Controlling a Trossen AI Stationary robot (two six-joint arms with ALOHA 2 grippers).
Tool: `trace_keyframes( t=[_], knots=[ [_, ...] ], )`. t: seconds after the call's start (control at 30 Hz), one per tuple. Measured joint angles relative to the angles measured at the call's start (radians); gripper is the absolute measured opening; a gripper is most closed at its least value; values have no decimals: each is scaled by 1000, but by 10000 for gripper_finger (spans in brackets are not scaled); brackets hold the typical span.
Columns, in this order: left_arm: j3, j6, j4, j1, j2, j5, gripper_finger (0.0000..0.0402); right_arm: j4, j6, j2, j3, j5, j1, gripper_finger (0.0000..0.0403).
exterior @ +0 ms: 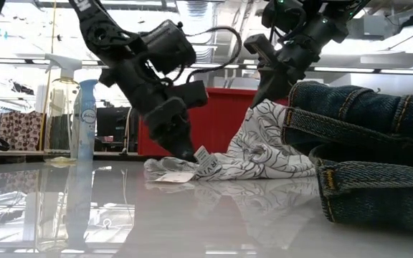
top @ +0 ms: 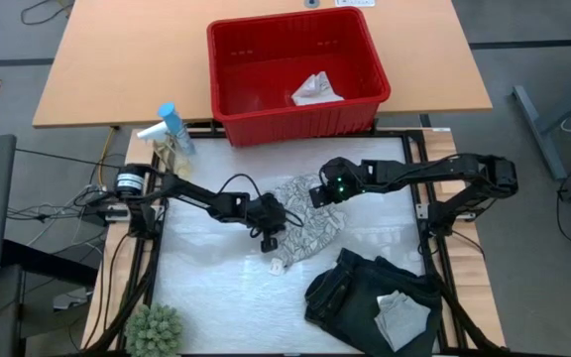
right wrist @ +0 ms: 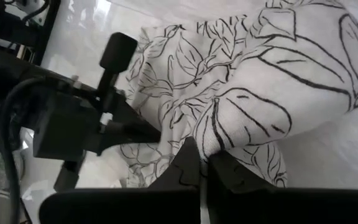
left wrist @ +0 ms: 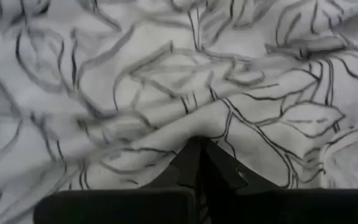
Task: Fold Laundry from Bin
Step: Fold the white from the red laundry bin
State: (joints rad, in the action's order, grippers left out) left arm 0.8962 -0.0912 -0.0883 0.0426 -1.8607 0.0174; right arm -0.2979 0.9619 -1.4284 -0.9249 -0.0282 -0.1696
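Note:
A white-grey leaf-patterned cloth lies crumpled in the middle of the table, and both grippers are shut on it. My left gripper is at its left edge, low by the table. My right gripper is at its far edge, higher up. The red bin stands beyond the table's far edge with a small whitish cloth lying in it. A dark garment lies folded at the near right, with a small pale cloth resting on it. My left gripper pinches a fold at the cloth's left edge between its two fingers. It comes slanting down from the table's left. The cloth there sits low on the table, slack. My right gripper pinches a bunched fold at the cloth's far edge between its two fingers, slanting down from the table's right. That part is lifted, and the cloth drapes from it down to the table.
A spray bottle stands at the far left corner and a small green plant at the near left corner. The dark garment rises close to the right of the patterned cloth. Bare tabletop lies at the near left.

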Motion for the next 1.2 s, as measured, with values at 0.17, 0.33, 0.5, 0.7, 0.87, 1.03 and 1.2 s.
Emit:
trace_keyframes(
  t=[0.17, 0.33, 0.5, 0.7, 0.87, 1.03, 1.2],
  knots=[
    [32, 25, -25, 5, -22, -6, 0, -1, 0, 0, 0, 0, 0, 24],
    [48, 43, -95, 20, -31, -30, 0, -11, -16, 1, 0, 0, -1, 24],
    [123, 41, -104, 46, -107, 11, 0, -24, -25, 2, 0, 0, -11, 24],
    [247, 45, -86, 47, -213, 67, 0, -53, -29, 7, 0, 8, -23, 24],
    [367, 76, -23, 59, -278, 72, 0, -95, -28, 25, 0, 36, -29, 24],
    [468, 93, 181, 87, -266, 116, 0, -195, -31, 52, 0, 76, -31, 24],
    [535, 169, 427, 98, -177, 162, 0, -170, -48, 72, -1, 90, -31, 24]
  ],
)
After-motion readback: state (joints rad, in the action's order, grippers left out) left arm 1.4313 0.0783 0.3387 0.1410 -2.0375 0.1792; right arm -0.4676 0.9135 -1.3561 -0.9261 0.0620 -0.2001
